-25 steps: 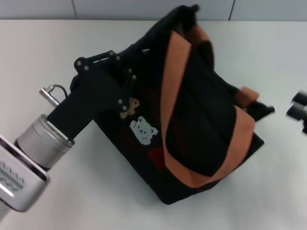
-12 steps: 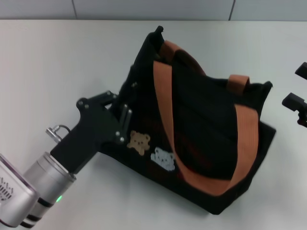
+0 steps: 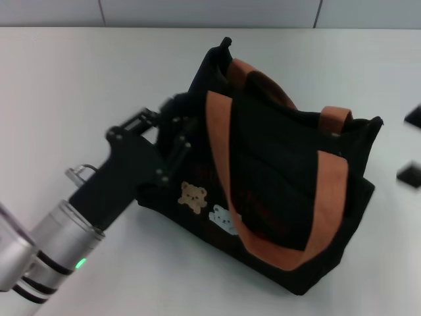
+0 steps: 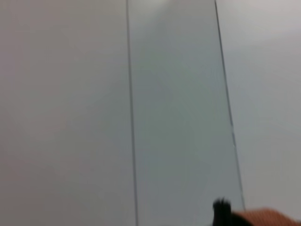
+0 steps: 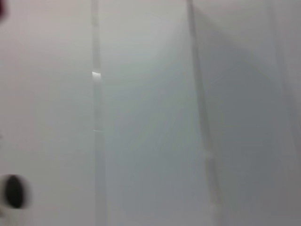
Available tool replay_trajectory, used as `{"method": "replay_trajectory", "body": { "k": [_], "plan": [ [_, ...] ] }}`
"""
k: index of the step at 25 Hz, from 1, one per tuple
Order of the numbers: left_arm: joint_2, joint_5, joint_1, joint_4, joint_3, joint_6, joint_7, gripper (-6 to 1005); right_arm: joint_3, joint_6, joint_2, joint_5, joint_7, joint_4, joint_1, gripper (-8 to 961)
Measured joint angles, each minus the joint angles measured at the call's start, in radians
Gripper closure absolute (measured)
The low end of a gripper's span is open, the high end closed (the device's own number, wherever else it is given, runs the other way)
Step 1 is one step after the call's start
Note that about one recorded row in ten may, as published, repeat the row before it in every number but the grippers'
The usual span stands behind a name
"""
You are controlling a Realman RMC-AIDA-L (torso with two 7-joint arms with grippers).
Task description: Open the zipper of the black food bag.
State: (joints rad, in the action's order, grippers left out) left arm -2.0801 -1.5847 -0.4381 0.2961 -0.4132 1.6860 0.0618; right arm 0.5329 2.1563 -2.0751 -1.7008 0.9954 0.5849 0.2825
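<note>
The black food bag (image 3: 276, 164) stands on the white table in the head view, with its bear print facing me. Two orange-brown straps (image 3: 220, 145) lie across its top and front. Of the zipper I see only a black end tab (image 3: 225, 45) at the far top corner; no silver pull shows. My left gripper (image 3: 176, 125) is pressed into the bag's left end and looks shut on the fabric there. My right gripper (image 3: 413, 145) is at the right border, open and clear of the bag. A strip of orange strap (image 4: 265, 219) shows in the left wrist view.
The white table (image 3: 79, 79) runs out on all sides of the bag to a grey panelled wall (image 3: 197, 12) at the back. Both wrist views show mostly pale panels with seams (image 4: 131, 117). A dark round spot (image 5: 14, 190) sits low in the right wrist view.
The bag has swung from a tilted, raised pose to standing lower and more upright. My left gripper moved with it, and the right gripper drifted further off to the right.
</note>
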Motion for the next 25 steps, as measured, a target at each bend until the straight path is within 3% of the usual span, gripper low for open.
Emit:
{"method": "replay_trajectory", "body": {
  "k": [2,3,4,7,10,16,20,24,25],
  "plan": [
    [0.000,0.000,0.003,-0.008,0.003,0.013,0.002,778,0.025,0.016,0.000,-0.012,-0.003,-0.004,0.003,240],
    [0.001,0.000,0.003,-0.031,0.003,0.032,0.018,736,0.101,0.022,-0.002,-0.029,-0.007,-0.011,0.010,237],
    [0.001,0.000,0.003,-0.031,0.003,0.032,0.018,694,0.101,0.022,-0.002,-0.029,-0.007,-0.011,0.010,234],
    [0.001,0.001,0.001,-0.047,-0.001,0.037,0.035,569,0.232,-0.019,-0.003,-0.094,-0.009,-0.035,0.051,226],
    [0.002,0.001,0.001,-0.052,-0.001,0.051,0.040,332,0.260,-0.103,-0.004,-0.187,0.012,-0.080,0.112,218],
    [0.006,0.001,0.022,-0.078,-0.004,0.096,0.045,232,0.261,-0.262,-0.005,-0.239,0.063,-0.123,0.163,201],
    [0.008,-0.050,0.072,-0.218,-0.011,0.146,0.208,165,0.228,-0.388,-0.005,-0.221,0.084,-0.115,0.160,191],
    [0.008,-0.076,0.080,-0.257,-0.013,0.157,0.252,167,0.176,-0.419,-0.005,-0.194,0.070,-0.108,0.154,180],
    [0.009,-0.156,0.089,-0.345,-0.030,0.182,0.316,167,0.145,-0.401,-0.003,-0.184,0.044,-0.107,0.151,177]
  ]
}}
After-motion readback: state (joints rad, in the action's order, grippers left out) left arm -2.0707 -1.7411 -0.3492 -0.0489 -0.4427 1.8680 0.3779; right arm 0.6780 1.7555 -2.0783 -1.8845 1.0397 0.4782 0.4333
